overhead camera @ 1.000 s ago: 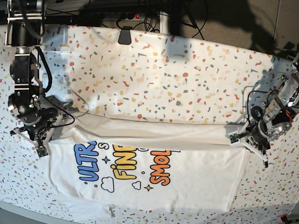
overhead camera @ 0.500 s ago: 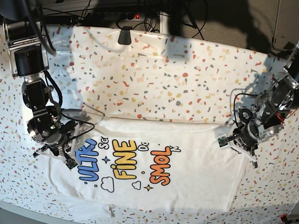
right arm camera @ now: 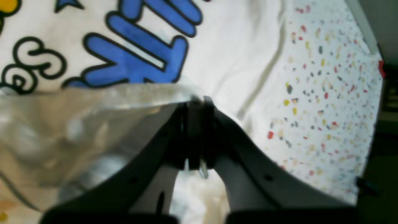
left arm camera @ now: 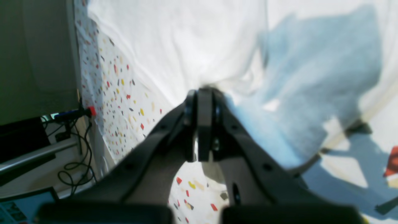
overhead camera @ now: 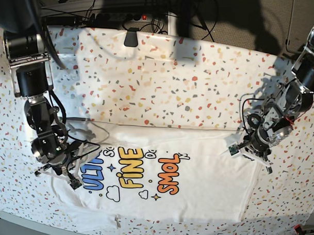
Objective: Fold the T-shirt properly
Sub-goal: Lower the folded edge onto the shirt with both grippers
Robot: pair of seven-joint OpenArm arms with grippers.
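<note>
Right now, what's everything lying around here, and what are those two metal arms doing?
T-shirt: one, white with blue, yellow and orange lettering, spread on the near half of the table.
Table cover: one, white with coloured flecks, under everything.
Cables: several, dark, behind the table's far edge.
Right pincer: one, dark, shut on the T-shirt beside the blue letters.
Left pincer: one, dark, shut on the T-shirt at its opposite side.

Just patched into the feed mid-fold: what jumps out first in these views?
The white T-shirt lies spread across the near half of the speckled table cover, its blue, yellow and orange print facing up left of centre. Both grippers are shut on its cloth: the right gripper by the blue lettering at the shirt's left end, the left gripper at its right end.
</note>
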